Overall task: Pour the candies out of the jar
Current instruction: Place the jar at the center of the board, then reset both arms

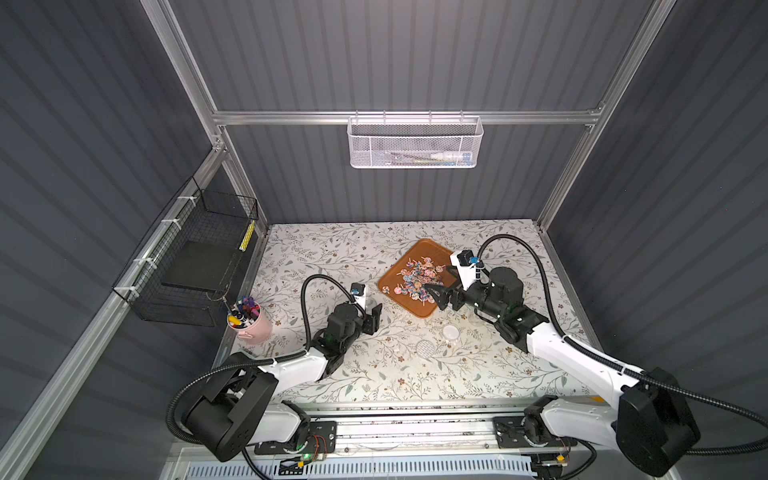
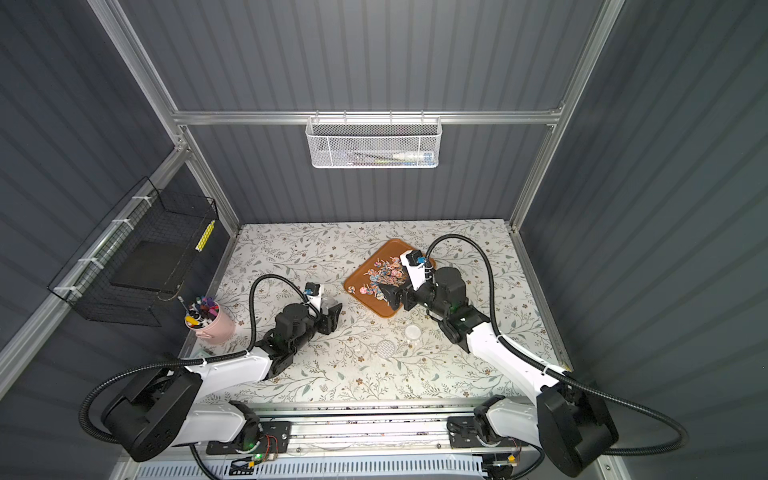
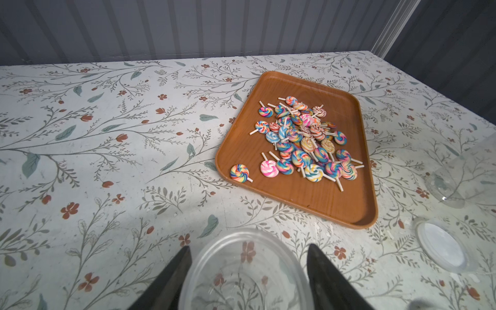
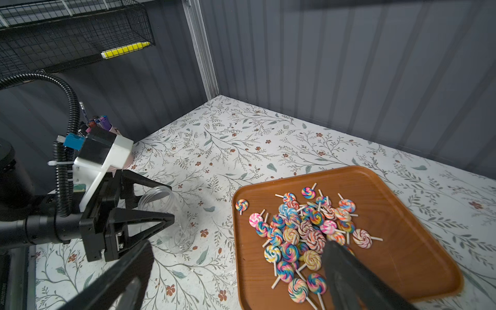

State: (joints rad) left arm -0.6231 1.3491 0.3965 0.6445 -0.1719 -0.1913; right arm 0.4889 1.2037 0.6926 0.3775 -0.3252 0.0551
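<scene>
1. The candies (image 3: 303,139) lie in a loose heap on the brown tray (image 3: 308,198), which sits right of centre towards the far side of the table (image 1: 332,249). One lollipop rests apart by the tray's left corner. None shows off the tray.
2. The jar (image 4: 179,230) stands upright, mouth up, on the table just left of the tray. It is see-through and looks empty in both wrist views.
3. The left gripper (image 3: 248,251) straddles the jar, one finger at each side wall. I cannot tell whether they pinch the plastic or stand just clear, because the clear wall hides any gap.
4. The right gripper (image 4: 239,244) hovers at the tray's near edge, spread wide and holding nothing. One finger is above the heap and the other is over bare table.
5. The pouring looks done. What is left seems to be letting go of the jar and backing away.
6. The jar looks like thin clear plastic, so it is probably light when empty, smooth and slippery. It may flex under a hard squeeze. The best hold is across the straight body below the threaded neck, and a grip high up risks tipping it.
7. The candies are small, light and hard-looking, so they would likely skitter and bounce. Only the tray's low rim keeps them in.
8. A white lid (image 1: 450,331) lies flat on the near side of the tray, where a sweeping arm could catch it.
</scene>
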